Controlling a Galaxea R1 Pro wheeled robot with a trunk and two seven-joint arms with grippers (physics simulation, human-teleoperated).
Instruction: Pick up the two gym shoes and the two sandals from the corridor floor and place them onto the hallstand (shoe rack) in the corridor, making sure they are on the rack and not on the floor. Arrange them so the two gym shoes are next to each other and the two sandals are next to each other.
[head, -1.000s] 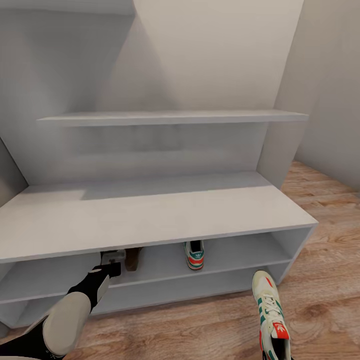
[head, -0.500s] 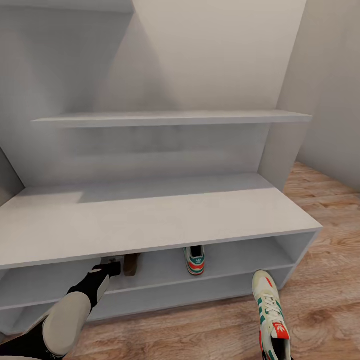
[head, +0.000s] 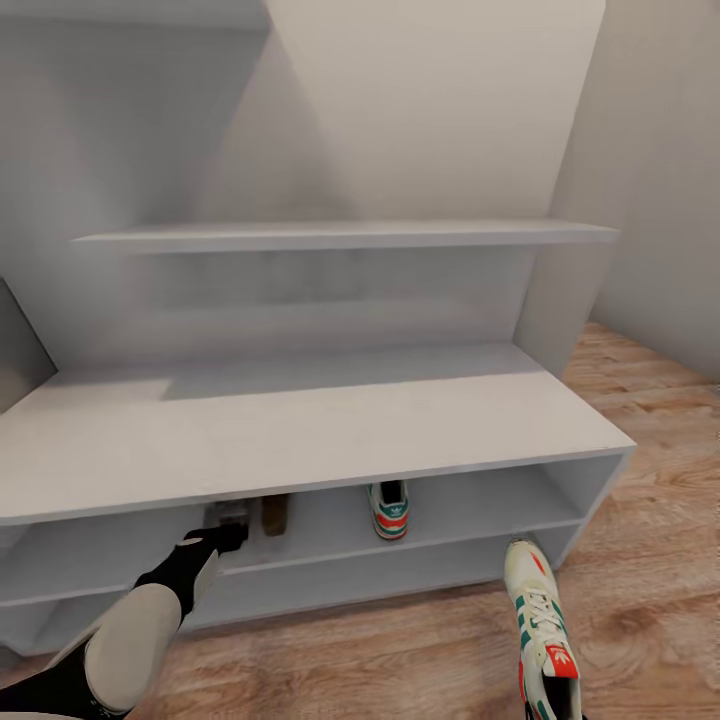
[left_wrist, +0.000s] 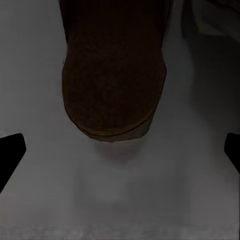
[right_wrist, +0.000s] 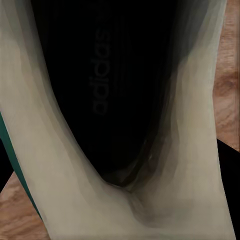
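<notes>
Left gripper (head: 228, 520) reaching into the hallstand's (head: 300, 440) upper compartment, jaws spread, sandal (head: 274, 514) just ahead on the shelf, not touching. One gym shoe (head: 389, 508) parked further right in the same compartment. Other gym shoe (head: 539, 620) over the corridor floor (head: 660, 560); right jaws – can't tell.

The word "adidas" stands faintly on the dark insole (right_wrist: 102, 75) of the sneaker (right_wrist: 45, 150), centre of the frame.
</notes>
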